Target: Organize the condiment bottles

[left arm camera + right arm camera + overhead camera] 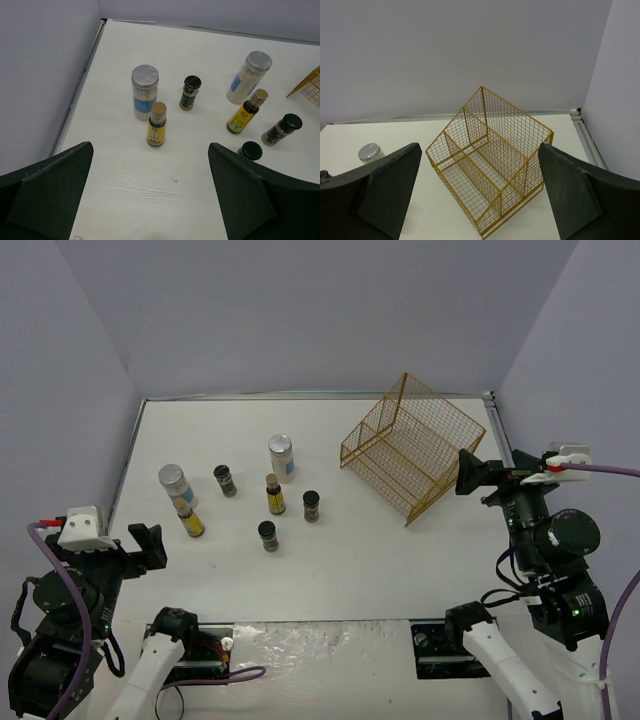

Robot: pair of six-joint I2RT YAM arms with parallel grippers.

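A white tabletop (pixel 150 190) with faint wood grain sits between pale lavender-grey walls (pixel 470 50). Two wide pale plastic jars (pixel 144 95) (pixel 247 79) have silver lids and blue labels. Three short dark glass jars (pixel 190 93) (pixel 281 130) (pixel 250 150) carry black caps. Two slim dark bottles (pixel 157 126) (pixel 244 114) wear yellow labels and tan caps. A gold wire basket (pixel 512 132) shows a fine square grid pattern.
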